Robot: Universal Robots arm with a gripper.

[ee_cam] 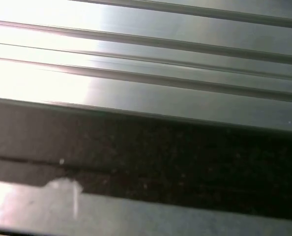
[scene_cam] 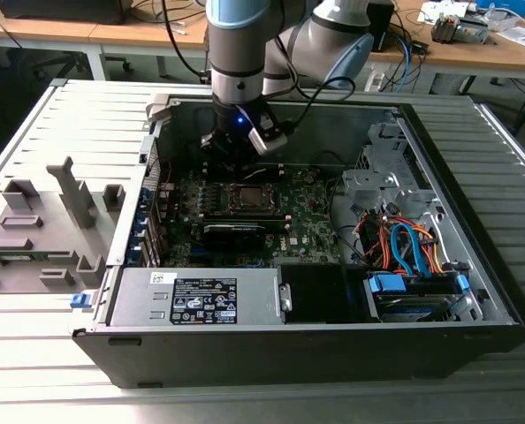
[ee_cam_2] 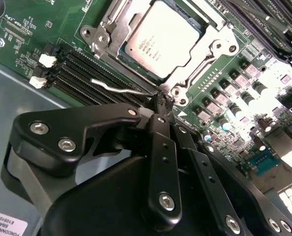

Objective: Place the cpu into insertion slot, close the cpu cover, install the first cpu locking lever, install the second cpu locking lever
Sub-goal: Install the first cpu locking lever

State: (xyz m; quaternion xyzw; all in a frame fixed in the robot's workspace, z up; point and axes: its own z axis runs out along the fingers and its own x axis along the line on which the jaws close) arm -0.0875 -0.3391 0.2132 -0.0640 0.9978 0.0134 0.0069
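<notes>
The cpu, a flat silver-grey square, lies in the insertion slot on the green motherboard. The silver cpu cover is folded down, framing the chip. A thin wire locking lever sticks out past the socket's corner, over the memory slots. My gripper hangs over that corner with its black fingers together, the tips right at the lever's inner end; I cannot tell whether they touch it. In the exterior view the gripper stands just behind the socket, inside the open computer case.
A black graphics card lies in front of the socket and a power supply sits at the case front. A drive cage with orange and blue cables is on the exterior view's right. Grey fixtures stand on the ribbed table.
</notes>
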